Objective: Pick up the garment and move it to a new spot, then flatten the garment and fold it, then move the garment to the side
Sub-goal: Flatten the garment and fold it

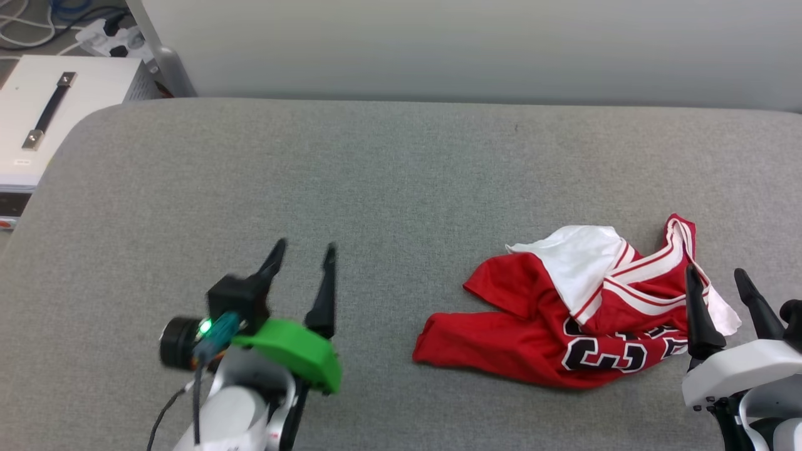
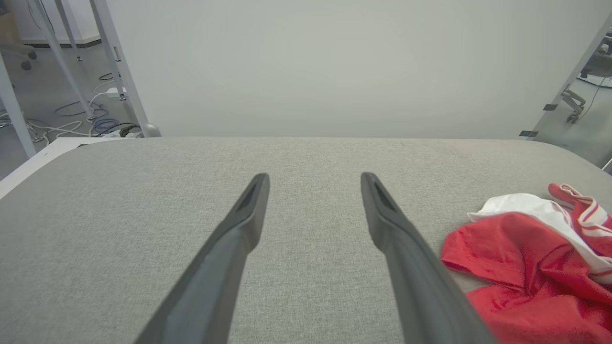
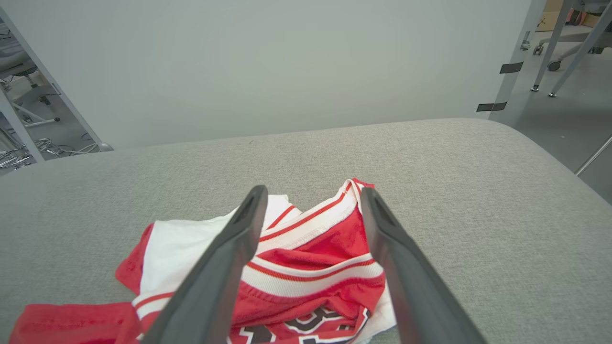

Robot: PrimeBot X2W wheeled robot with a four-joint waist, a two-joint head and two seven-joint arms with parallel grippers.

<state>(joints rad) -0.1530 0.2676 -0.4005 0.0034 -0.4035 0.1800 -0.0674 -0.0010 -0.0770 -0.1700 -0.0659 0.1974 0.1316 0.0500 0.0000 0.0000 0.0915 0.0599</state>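
Garment [image 1: 551, 313] lies crumpled on the grey worktop [image 1: 376, 175], near-right part, well right of centre. Red body is bunched, a white sleeve is folded over the top, striped red-white trim runs along the far-right edge, and black white-outlined numerals show partly along the near side. It is not flat and not folded.

Left pincer [image 1: 305, 245] is at near left, released, with its two dark fingers spread and nothing between them. It sits over bare grey fabric, well apart from the garment. In the left wrist view the left pincer [image 2: 313, 177] points at the far edge of the worktop, with the garment [image 2: 516, 258] off to the right, beside the right-hand finger but not touching it.

Right pincer [image 1: 714, 270] is at near right, also released, fingers apart, tips over the garment's right edge by the striped trim. In the right wrist view the right pincer [image 3: 313, 189] straddles the trim and the red cloth of the garment [image 3: 315, 248]; cannot tell whether the fingers touch the cloth.

White box with a black handle [image 1: 56, 106] sits past the far-left corner, with cables [image 1: 106, 31] behind it. Plain pale wall [image 1: 470, 44] runs along the far side.
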